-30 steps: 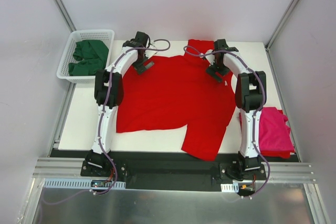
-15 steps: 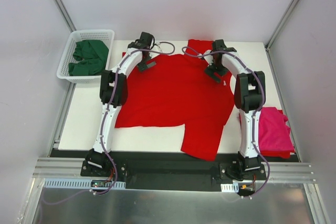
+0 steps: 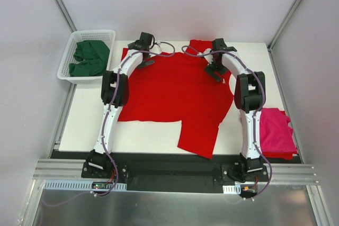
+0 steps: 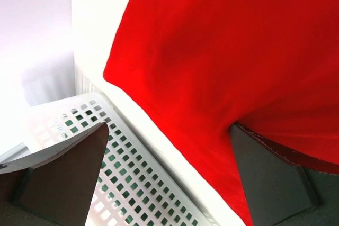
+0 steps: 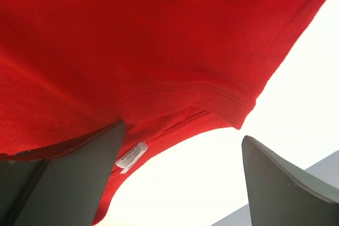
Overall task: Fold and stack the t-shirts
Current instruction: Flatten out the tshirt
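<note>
Since a second ago the red shirt (image 3: 175, 93), right of the basket (image 3: 95, 32), slid back. My left gripper (image 3: 147, 62) and right gripper (image 3: 215, 72) sit spread at its hem and collar; limp cloth, best pinched there.

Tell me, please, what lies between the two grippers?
The red t-shirt spans the stretch between the left gripper and the right gripper, as the top view shows.

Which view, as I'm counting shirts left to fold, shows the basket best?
Top external: the whole white lattice basket shows, dark green t-shirts inside. Left wrist catches only a stretch of its lattice, green behind the holes. Right wrist shows none of it.
</note>
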{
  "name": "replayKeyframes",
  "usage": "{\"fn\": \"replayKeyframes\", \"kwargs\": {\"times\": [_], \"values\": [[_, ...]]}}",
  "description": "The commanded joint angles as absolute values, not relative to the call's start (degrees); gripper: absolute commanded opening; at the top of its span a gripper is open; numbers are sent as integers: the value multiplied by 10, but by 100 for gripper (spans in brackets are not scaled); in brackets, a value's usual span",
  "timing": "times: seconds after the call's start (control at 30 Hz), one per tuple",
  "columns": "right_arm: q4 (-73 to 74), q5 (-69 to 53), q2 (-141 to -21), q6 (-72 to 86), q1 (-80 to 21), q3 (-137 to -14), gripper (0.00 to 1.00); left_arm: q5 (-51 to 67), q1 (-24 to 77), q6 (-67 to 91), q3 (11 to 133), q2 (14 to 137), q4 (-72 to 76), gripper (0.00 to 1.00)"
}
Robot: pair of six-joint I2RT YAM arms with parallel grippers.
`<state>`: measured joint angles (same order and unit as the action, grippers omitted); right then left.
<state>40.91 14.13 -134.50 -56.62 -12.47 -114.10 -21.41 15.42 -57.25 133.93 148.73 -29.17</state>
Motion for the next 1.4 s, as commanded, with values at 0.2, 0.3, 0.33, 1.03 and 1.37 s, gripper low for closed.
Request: {"fn": "replayKeyframes", "kwargs": {"times": [0.2, 0.3, 0.33, 1.03, 1.37], "values": [[389, 178, -1394, -608, -127, -1180, 96, -231, 143, -580, 1338, 1502, -272, 100], [396, 173, -1376, -604, -127, -1158, 96, -226, 148, -566, 1330, 1492, -272, 99], [396, 171, -1365, -603, -128, -1142, 96, -219, 150, -561, 1312, 1485, -272, 99], [468, 14, -1044, -477, -136, -940, 96, 24, 196, -331, 919, 1038, -398, 99], [473, -141, -1122, -433, -70, -960, 96, 159, 168, -275, 882, 1083, -450, 99]]}}
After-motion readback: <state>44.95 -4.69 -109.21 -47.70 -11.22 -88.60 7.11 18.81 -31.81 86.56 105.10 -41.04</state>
